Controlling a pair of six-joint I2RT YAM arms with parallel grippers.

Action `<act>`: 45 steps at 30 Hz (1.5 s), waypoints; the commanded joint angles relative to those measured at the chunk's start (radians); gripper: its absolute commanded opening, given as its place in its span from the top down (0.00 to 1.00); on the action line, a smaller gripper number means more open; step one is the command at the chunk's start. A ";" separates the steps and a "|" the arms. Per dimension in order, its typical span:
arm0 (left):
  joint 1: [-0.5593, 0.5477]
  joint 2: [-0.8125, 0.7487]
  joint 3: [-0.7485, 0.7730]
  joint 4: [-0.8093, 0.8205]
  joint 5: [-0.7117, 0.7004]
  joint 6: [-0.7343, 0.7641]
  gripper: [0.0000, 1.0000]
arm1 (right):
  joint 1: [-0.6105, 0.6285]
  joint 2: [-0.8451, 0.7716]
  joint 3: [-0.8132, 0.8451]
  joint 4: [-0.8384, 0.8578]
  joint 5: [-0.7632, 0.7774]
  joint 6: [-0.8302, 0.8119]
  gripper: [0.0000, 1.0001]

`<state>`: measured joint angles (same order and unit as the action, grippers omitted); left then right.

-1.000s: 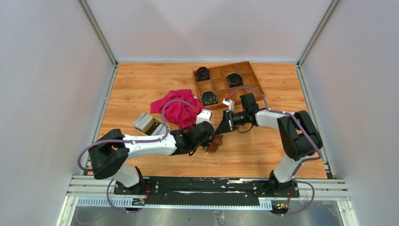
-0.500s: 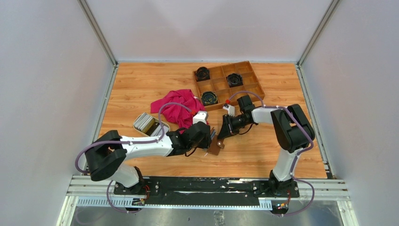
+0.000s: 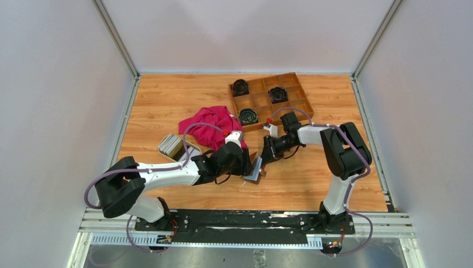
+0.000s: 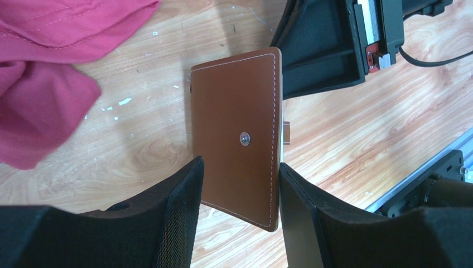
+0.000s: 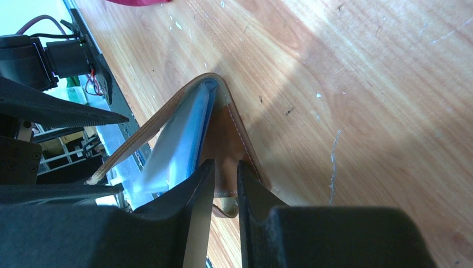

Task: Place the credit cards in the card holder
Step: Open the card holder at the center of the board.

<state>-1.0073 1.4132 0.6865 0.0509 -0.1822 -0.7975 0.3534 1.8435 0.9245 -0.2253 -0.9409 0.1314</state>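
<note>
1. The card holder (image 3: 255, 168) is just below the middle of the overhead frame, propped partly open on the table (image 3: 167, 100) between the two claws.
2. Right gripper (image 5: 225, 167): fingers nearly together, resting on one brown leather flap low in the wrist view. Judged purpose: keep that flap down on the table so the fold gapes.
3. Inside the fold, centre-left of the right wrist view, there is a pale bluish layer. Card or pocket lining, I cannot tell.
4. Left gripper (image 4: 240, 164): jaws parted, one finger at each long edge of the holder's outer face in the lower half of that view. The near corner slips behind one finger. No clamping is evident; it reads as a loose brace against tipping.
5. The snap stud faces the left camera, so the pockets face away from it, towards the right arm.
6. The credit cards (image 3: 172, 145) are stacked in a cream dish (image 3: 160, 148), centre-left of the overhead frame and well apart from the holder. Neither claw carries a card.
7. A red cloth (image 3: 209, 125) lies crumpled between the dish and the wooden tray (image 3: 257, 86), which is at upper right of centre.
8. Judgement: the holder is being opened and steadied, with loading not yet begun. The risk is that the flap slips and the holder folds shut.
</note>
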 commanded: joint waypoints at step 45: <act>0.075 -0.119 -0.272 0.274 0.055 -0.200 1.00 | 0.170 -0.145 0.078 -0.226 -0.112 -0.362 0.88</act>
<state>-0.9379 1.2911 0.4305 0.3004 -0.1112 -0.9848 0.5110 1.6730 0.9714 -0.3710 -1.0389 -0.1864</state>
